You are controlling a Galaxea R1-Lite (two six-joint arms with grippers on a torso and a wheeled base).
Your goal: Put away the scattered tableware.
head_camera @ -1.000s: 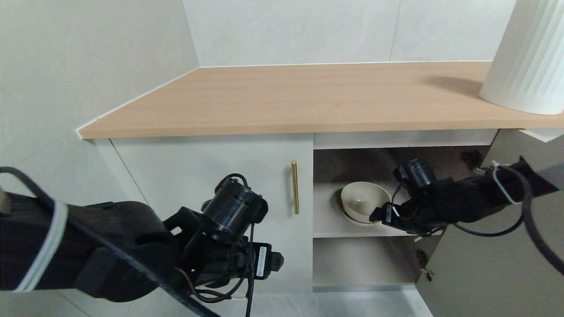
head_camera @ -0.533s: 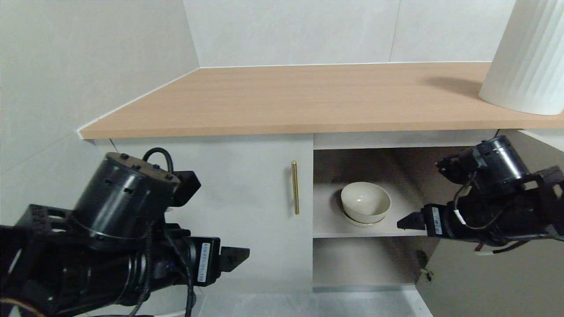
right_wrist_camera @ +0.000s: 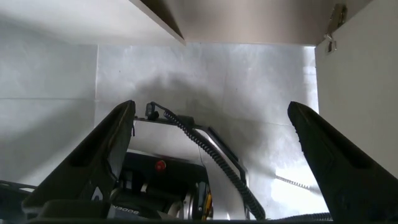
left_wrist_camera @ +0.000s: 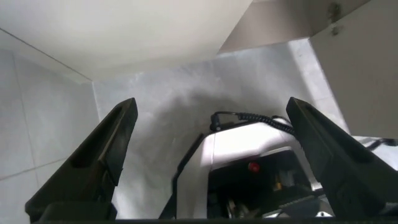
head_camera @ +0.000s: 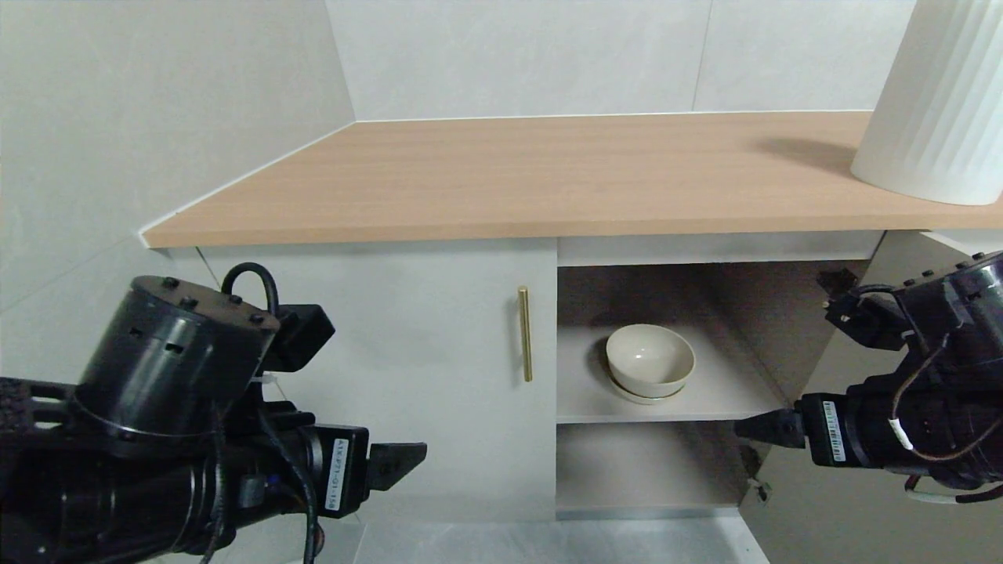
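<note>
a: so, where for the bowl (head_camera: 649, 360)?
b: inside the open cabinet (head_camera: 705, 247), on the upper shelf (head_camera: 705, 399), mouth up, seated on a small plate (head_camera: 636, 395). sits toward the left half of that shelf, just right of the closed door (head_camera: 376, 329) with the gold handle (head_camera: 524, 333).
a: and from the jaws?
b: from the right gripper (head_camera: 756, 429): up and to the robot's left, a little deeper into the cabinet, near but apart. from the left gripper (head_camera: 396, 462): up and well off to the right, past the closed door. nearer by far for the right arm.
a: long axis to mind?
b: none. round all about, so no favoured line of approach beyond the rim.
a: state of the jaws?
b: spread wide on both sides, holding nothing. plain in each wrist view, with floor (left_wrist_camera: 174, 93) seen through the gap.
a: looks stored already, then?
b: seems so, as a judgement. probably leaves the open door (head_camera: 791, 509) to swing shut, hanging on the right arm's side, just beside that gripper. worth keeping the tips clear of the shelf edge on the way.
</note>
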